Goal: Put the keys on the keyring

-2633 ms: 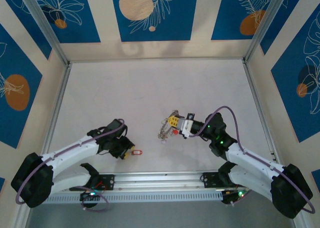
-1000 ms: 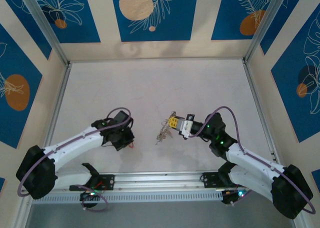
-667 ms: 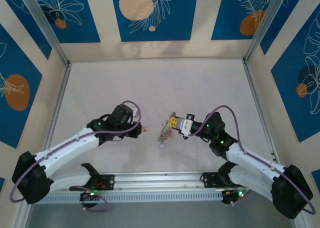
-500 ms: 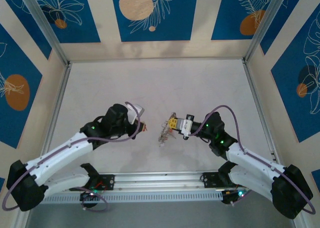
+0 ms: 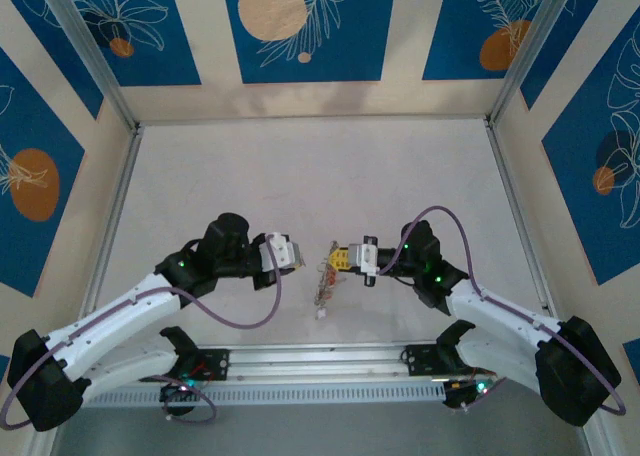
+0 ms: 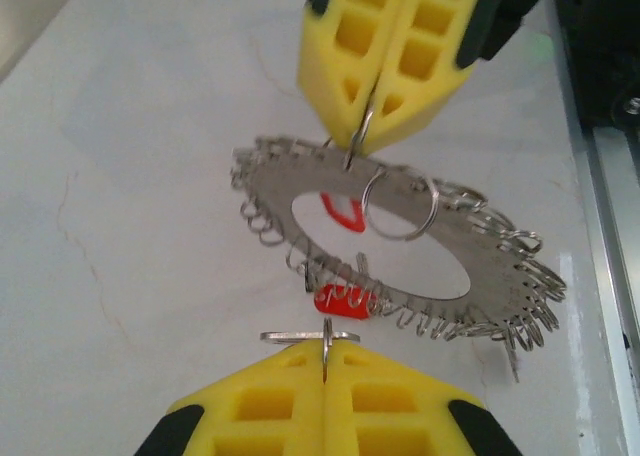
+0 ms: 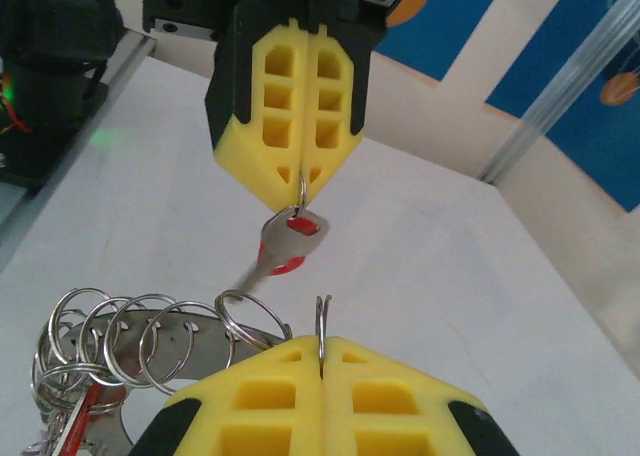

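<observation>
Lower centre of the overhead view: my left claw and right claw face each other tip to tip, near but apart, above the pale tabletop. My left claw is clamped tight on a red-headed key, gripping it by its small wire loop. In the right wrist view the key dangles at centre frame, silver blade slanting toward the lower left. My right claw is pinched tight on the keyring, gripping it by a thin ring at its rim. The keyring, a flat grey disc with a wide hole, hangs tilted, fringed all round with small split rings. In the overhead view it sits just below and left of my right claw, between the two claws. Whether its lowest edge touches the tabletop I cannot tell.
</observation>
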Robot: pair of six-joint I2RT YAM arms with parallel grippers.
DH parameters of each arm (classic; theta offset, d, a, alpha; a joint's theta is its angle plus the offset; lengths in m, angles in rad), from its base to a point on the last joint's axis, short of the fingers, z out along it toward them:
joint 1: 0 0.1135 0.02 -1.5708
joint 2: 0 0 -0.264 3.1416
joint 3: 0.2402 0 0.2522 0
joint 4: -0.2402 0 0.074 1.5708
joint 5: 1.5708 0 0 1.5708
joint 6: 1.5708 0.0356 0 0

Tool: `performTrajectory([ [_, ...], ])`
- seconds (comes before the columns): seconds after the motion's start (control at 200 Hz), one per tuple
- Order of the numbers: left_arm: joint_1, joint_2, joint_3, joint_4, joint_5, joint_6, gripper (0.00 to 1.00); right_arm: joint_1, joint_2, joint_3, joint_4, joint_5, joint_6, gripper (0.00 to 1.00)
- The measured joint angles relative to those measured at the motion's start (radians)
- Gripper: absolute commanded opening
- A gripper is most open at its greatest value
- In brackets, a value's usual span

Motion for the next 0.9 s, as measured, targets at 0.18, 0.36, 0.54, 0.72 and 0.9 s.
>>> performTrajectory([
  [0.18,-0.002,-0.008,0.0,0.017,0.045,0.132,0.0,0.021,0.052,0.027,-0.009,-0.047,0.013,0.0],
  [0.36,-0.016,0.018,0.0,0.025,0.051,0.192,0.0,0.049,0.082,0.048,-0.005,-0.066,0.025,0.0],
  [0.54,-0.039,0.046,-0.001,0.046,0.047,0.224,0.0,0.071,0.123,0.068,0.0,-0.082,0.034,0.0],
  [0.72,-0.046,0.068,-0.001,0.056,0.031,0.241,0.0,0.077,0.151,0.084,0.0,-0.092,0.042,0.0],
  [0.9,-0.05,0.065,-0.006,0.089,0.008,0.241,0.0,0.077,0.16,0.085,-0.006,-0.1,0.042,0.0],
])
